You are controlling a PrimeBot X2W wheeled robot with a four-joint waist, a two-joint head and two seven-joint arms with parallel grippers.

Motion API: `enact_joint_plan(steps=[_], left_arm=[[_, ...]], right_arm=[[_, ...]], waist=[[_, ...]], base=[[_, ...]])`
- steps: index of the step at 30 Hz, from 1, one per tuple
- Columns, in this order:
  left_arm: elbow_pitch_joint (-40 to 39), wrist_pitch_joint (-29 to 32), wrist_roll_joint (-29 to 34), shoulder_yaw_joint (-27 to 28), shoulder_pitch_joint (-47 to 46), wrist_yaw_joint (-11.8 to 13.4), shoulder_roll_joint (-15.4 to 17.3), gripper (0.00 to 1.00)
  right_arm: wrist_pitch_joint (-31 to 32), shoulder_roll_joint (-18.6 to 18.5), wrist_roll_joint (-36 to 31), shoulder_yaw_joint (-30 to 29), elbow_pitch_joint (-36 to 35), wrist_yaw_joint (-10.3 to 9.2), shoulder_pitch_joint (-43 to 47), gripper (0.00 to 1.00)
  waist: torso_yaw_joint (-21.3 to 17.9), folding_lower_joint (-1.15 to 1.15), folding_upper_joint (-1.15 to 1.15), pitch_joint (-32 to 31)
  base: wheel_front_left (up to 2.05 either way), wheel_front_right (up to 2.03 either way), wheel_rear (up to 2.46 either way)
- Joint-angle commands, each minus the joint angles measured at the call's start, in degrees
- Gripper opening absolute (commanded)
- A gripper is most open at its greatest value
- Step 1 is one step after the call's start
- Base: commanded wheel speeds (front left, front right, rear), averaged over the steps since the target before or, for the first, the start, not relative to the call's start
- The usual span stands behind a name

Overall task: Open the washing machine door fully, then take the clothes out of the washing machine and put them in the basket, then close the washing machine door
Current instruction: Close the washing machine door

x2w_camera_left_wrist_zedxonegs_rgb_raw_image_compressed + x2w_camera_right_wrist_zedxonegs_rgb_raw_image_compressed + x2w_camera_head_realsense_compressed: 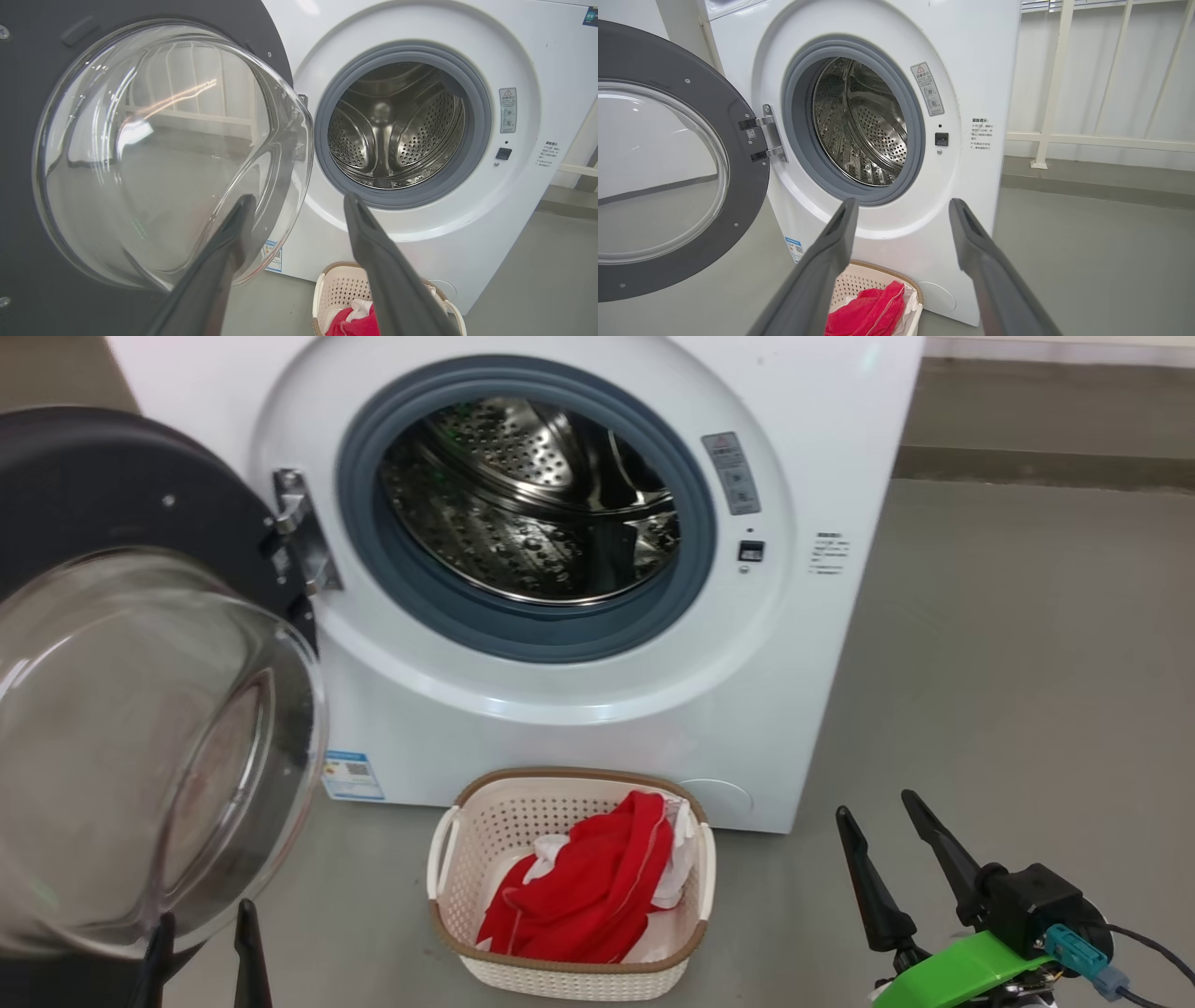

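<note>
The white washing machine (579,728) stands ahead, its steel drum (532,499) bare inside. Its round black door (112,495) with the bulging glass bowl (140,747) hangs swung open at the left. On the floor in front sits the cream basket (485,821), holding red clothes (588,891) with white trim. My left gripper (203,917) is open at the lower left, just below the glass bowl. My right gripper (878,803) is open at the lower right, to the right of the basket and empty. Both wrist views look at the door (28,186) (747,154) and drum (397,135) (864,130).
Grey floor (1027,663) spreads to the right of the machine. A white railing (1064,116) and a low ledge run behind it on the right. A blue label (353,775) sits low on the machine front.
</note>
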Motion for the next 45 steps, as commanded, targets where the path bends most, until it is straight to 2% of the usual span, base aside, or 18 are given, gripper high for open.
enact_joint_plan(steps=[1, 14, 25, 26, 27, 28, 36, 39, 45], left_arm=[[-1.9, 0.1, 0.3, 2.0, -1.1, 0.5, 0.8, 1.0], [-4.1, 1.5, 0.2, 1.9, -0.9, 1.4, 1.6, 1.0], [-4.8, 2.2, -0.1, 1.6, -0.5, 1.8, 1.9, 1.0], [-4.8, 2.4, -0.1, 1.6, -0.6, 1.9, 2.2, 0.91], [-4.8, 2.5, -0.1, 1.6, -0.6, 2.0, 2.3, 0.38], [-4.9, 2.5, 0.2, 1.7, -0.7, 2.3, 2.4, 0.0], [-6.5, 1.0, 0.2, 4.9, -5.9, 4.4, 4.5, 0.0], [-8.0, 1.2, 0.0, 6.8, -10.0, 4.6, 7.2, 0.0], [-7.7, 4.6, -1.8, 12.7, -20.0, 4.9, 15.2, 0.0]], right_arm=[[-0.4, -0.2, 0.8, 1.8, -1.5, 0.37, -2.8, 1.0], [-0.4, -0.2, 2.6, 3.1, -1.6, 0.37, -3.0, 1.0], [-0.4, -0.2, 3.4, 3.4, -1.7, 0.37, -2.8, 1.0], [-0.4, -0.2, 3.6, 3.5, -1.6, 0.37, -2.8, 1.0], [-0.4, -0.2, 3.6, 3.6, -1.6, 0.37, -2.8, 1.0], [-0.4, -0.2, 3.7, 3.6, -1.6, 0.37, -2.9, 1.0], [-0.4, -0.2, 3.3, 3.7, -1.3, 0.37, -3.0, 1.0], [-0.4, -0.2, 2.9, 3.6, -1.1, 0.37, -3.0, 1.0], [-0.4, -0.2, 1.9, 3.3, -0.8, 0.37, -2.9, 1.0]], waist=[[2.7, 0.0, 0.0, -0.1], [9.8, 0.0, 0.0, -0.2], [12.6, 0.0, 0.0, -0.3], [12.8, 0.0, 0.0, -0.3], [12.9, 0.0, 0.0, -0.3], [12.9, 0.0, 0.0, -0.3], [12.1, 0.0, 0.0, 0.1], [11.5, 0.0, 0.0, 0.3], [10.1, 0.0, 0.0, 0.3]], base=[[0.0, 0.0, 0.0], [0.0, 0.0, 0.0], [0.0, 0.0, 0.0], [0.0, 0.0, 0.0], [0.0, 0.0, 0.0], [0.0, 0.0, 0.0], [0.0, 0.0, 0.0], [0.0, 0.0, 0.0], [0.0, 0.0, 0.0]])
